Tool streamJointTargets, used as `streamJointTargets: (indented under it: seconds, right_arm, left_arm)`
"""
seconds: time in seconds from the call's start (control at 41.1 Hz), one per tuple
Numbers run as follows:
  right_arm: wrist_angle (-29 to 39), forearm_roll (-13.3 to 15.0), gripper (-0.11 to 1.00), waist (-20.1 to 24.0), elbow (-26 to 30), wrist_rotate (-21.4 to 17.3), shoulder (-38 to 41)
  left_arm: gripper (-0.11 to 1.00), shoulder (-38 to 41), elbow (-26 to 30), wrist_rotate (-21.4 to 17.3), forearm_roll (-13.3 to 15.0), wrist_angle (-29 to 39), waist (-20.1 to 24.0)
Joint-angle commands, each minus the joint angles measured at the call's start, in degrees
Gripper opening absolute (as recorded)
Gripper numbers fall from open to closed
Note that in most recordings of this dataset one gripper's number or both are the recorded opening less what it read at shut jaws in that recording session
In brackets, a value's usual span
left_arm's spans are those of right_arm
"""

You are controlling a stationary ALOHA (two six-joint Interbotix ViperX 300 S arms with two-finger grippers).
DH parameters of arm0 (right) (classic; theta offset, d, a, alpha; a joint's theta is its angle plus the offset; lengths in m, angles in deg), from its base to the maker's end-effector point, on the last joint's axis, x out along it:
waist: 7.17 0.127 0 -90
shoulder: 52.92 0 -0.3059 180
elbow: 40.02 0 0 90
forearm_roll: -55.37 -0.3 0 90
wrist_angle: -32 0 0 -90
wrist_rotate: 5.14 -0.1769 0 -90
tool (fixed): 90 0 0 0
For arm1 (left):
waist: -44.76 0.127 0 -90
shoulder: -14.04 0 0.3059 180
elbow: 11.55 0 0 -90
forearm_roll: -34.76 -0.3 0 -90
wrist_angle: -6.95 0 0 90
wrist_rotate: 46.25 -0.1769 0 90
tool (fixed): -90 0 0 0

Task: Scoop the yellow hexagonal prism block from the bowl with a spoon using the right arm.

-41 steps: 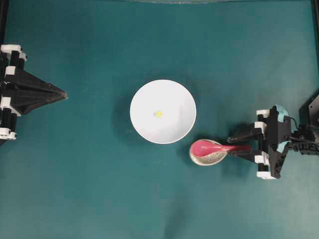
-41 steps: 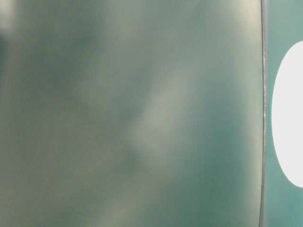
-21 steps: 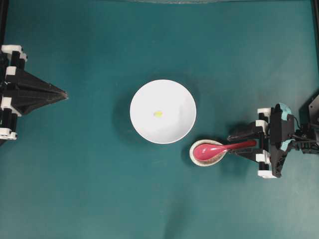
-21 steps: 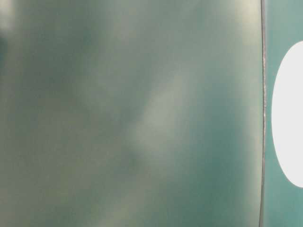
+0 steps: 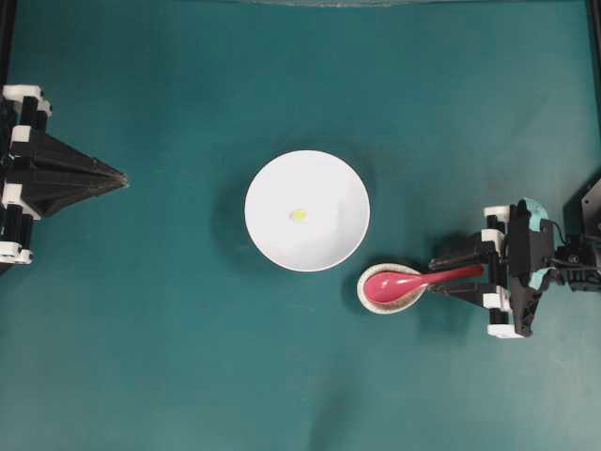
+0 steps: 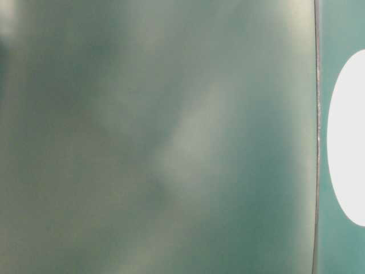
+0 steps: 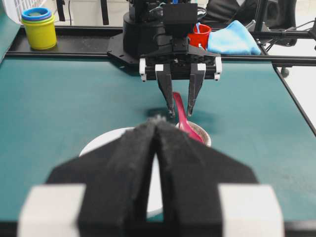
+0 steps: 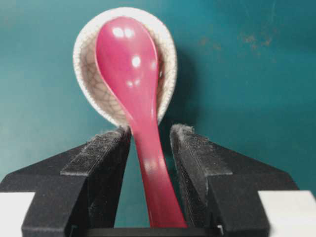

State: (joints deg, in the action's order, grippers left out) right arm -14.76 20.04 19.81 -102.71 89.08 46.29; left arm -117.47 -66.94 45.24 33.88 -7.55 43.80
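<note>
The white bowl (image 5: 272,188) sits mid-table with the tiny yellow hexagonal prism block (image 5: 299,215) near its centre. Right of and below it, the pink-red spoon (image 5: 392,285) lies with its scoop in a small speckled rest (image 5: 376,303). My right gripper (image 5: 434,276) straddles the handle. In the right wrist view the spoon (image 8: 129,64) runs between the jaws of the right gripper (image 8: 150,131), which is open, with gaps on both sides. My left gripper (image 5: 122,177) is shut at the far left, holding nothing.
The left wrist view shows the left gripper (image 7: 157,121) in front of the bowl (image 7: 106,140), with the right gripper (image 7: 180,112) beyond it. Yellow stacked cups (image 7: 38,27), a red cup (image 7: 200,34) and a blue cloth (image 7: 232,42) sit past the table's far edge.
The spoon's scoop has settled a little to the right, lying lower in the speckled rest. The right gripper has hardly shifted and the left arm has not moved.
</note>
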Motion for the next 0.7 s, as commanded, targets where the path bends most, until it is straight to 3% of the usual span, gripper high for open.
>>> streamJointTargets:
  seconds: [0.0, 0.68]
  right_arm:
    - [0.0, 0.3, 0.45, 0.2, 0.2, 0.3, -1.1]
    - [2.6, 0.3, 0.45, 0.3, 1.2, -0.5, -1.1]
  left_arm:
    - [0.03, 0.4, 1.1, 0.0, -0.1, -0.4, -0.2]
    - [0.03, 0.4, 1.2, 0.1, -0.1, -0.5, -0.2]
